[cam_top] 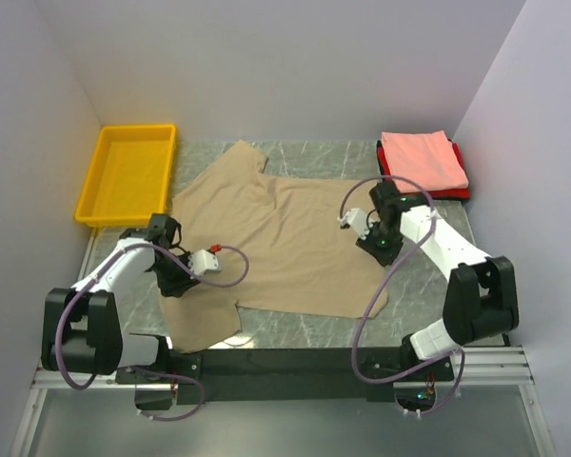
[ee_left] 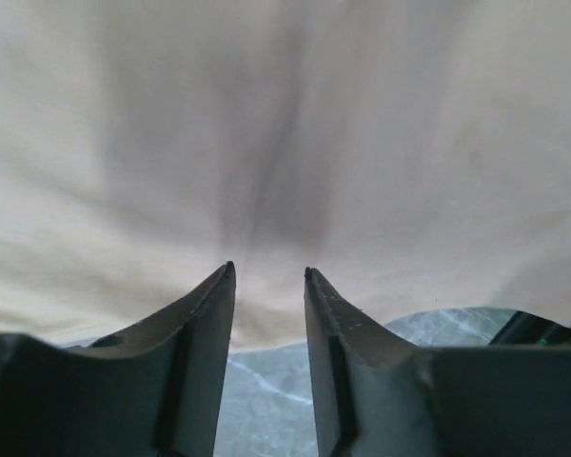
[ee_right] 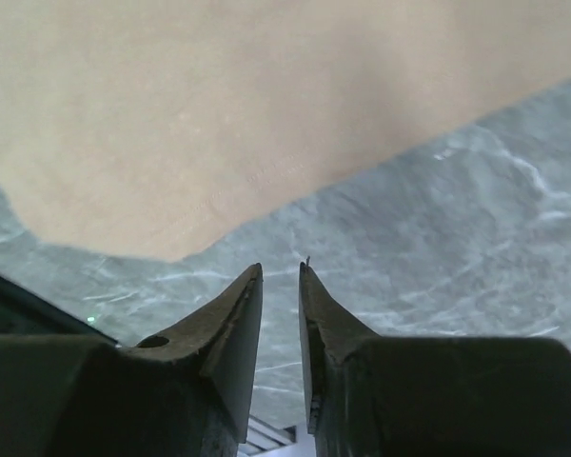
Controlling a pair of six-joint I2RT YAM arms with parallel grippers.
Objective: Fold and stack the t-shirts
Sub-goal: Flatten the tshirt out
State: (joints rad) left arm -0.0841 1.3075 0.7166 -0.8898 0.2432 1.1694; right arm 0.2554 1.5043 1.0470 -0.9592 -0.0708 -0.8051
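Observation:
The tan t-shirt (cam_top: 285, 238) lies spread flat across the middle of the marble table. A folded salmon pink t-shirt (cam_top: 422, 159) rests on a folded red t-shirt (cam_top: 462, 193) at the back right. My left gripper (cam_top: 174, 278) is low at the tan shirt's left edge. In the left wrist view it (ee_left: 268, 269) is open and empty, with tan cloth (ee_left: 285, 143) just past the tips and marble between the fingers. My right gripper (cam_top: 382, 246) is at the shirt's right edge. In the right wrist view it (ee_right: 281, 267) is narrowly open and empty over bare marble, with the tan hem (ee_right: 171, 124) just beyond.
A yellow plastic bin (cam_top: 128, 173) stands at the back left, on the marble slab's corner. The grey marble table top (cam_top: 428, 257) shows to the right of and in front of the tan shirt. Grey walls close in the back and both sides.

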